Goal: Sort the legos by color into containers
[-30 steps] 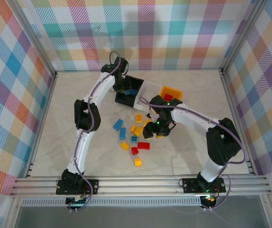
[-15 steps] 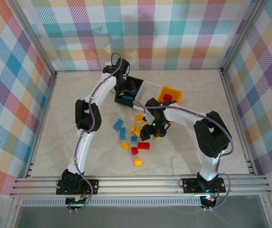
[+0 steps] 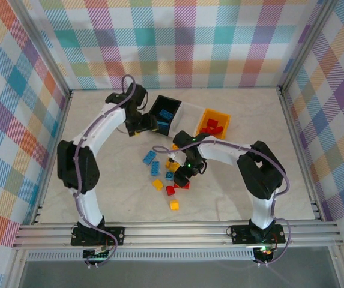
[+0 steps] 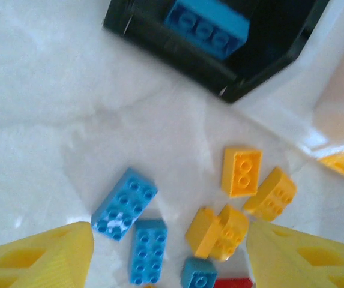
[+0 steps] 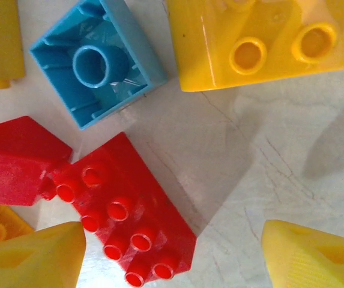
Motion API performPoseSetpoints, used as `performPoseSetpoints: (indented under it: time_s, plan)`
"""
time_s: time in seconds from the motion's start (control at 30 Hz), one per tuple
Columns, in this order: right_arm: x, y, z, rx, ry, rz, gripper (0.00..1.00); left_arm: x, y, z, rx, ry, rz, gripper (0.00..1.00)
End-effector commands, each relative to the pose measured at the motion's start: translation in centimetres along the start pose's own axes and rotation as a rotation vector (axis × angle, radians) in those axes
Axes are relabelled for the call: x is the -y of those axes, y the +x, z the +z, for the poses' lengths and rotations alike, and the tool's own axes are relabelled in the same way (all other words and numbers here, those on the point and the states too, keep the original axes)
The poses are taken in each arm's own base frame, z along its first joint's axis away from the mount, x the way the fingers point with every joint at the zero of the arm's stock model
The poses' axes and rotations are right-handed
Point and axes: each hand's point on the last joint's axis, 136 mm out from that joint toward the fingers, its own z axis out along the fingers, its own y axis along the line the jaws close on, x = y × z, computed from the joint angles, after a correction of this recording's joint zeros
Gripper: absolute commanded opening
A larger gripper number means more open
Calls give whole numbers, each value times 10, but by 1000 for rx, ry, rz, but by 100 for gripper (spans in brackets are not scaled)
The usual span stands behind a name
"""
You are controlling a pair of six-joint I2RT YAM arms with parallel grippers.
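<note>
The containers stand in a row at the back: a black bin (image 3: pixel 159 108) with two blue bricks (image 3: pixel 166 114) inside, a white bin (image 3: pixel 190 113) and a yellow-orange bin (image 3: pixel 208 116) with red bricks (image 3: pixel 214 127). Loose legos in blue (image 3: pixel 149 157), yellow (image 3: pixel 158 184) and red (image 3: pixel 170 190) lie mid-table. My left gripper (image 3: pixel 147 125) (image 4: pixel 170 264) hangs open and empty just left of the black bin (image 4: pixel 220 72), looking onto blue legos (image 4: pixel 123 203) and yellow legos (image 4: pixel 242 171). My right gripper (image 3: pixel 184 174) (image 5: pixel 172 258) is open low over a red brick (image 5: pixel 129 222), which lies beside its left finger (image 5: pixel 30 258).
Around the red brick lie an upturned blue brick (image 5: pixel 96 60), a large yellow brick (image 5: pixel 262 42) and a second red piece (image 5: pixel 15 162). A single yellow brick (image 3: pixel 173 204) sits nearest the arms' bases. Aluminium rails and checked walls enclose the table.
My left gripper has opened and pulled back leftward out of the black bin. My right gripper has come down onto the red brick, and opened wider.
</note>
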Motion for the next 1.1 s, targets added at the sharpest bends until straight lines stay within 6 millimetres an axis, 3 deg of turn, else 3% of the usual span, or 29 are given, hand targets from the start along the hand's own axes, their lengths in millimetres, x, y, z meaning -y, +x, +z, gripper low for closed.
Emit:
performPoseSetpoints:
  time_s: [0.0, 0.17, 0.37, 0.47, 0.67, 0.73, 0.83, 0.93, 1.07]
  plan:
    - [0, -2, 10, -28, 19, -101, 78, -16, 33, 4, -62, -8, -3, 69]
    - [1, 0, 23, -63, 30, -111, 78, -39, 69, 12, -118, -38, -18, 69]
    - [-6, 0, 33, -89, -8, -63, 76, -49, 85, 18, -144, -47, -30, 70]
    - [-11, 11, 30, -98, -26, 34, 74, -50, 87, 17, -140, -47, -31, 70]
    - [8, 59, 12, -121, 4, 388, 71, -49, 87, 21, -142, -38, -31, 70]
    - [6, 70, 5, -102, -24, 471, 71, -47, 86, 24, -146, -31, -32, 70]
    - [-6, 64, -11, -30, -84, 491, 72, -44, 82, 27, -148, -22, -28, 70]
    - [-6, 58, -31, 25, -63, 495, 76, -41, 80, 28, -148, -16, -24, 70]
    - [-9, 56, -37, -23, -73, 595, 84, -41, 79, 25, -143, -17, -16, 71]
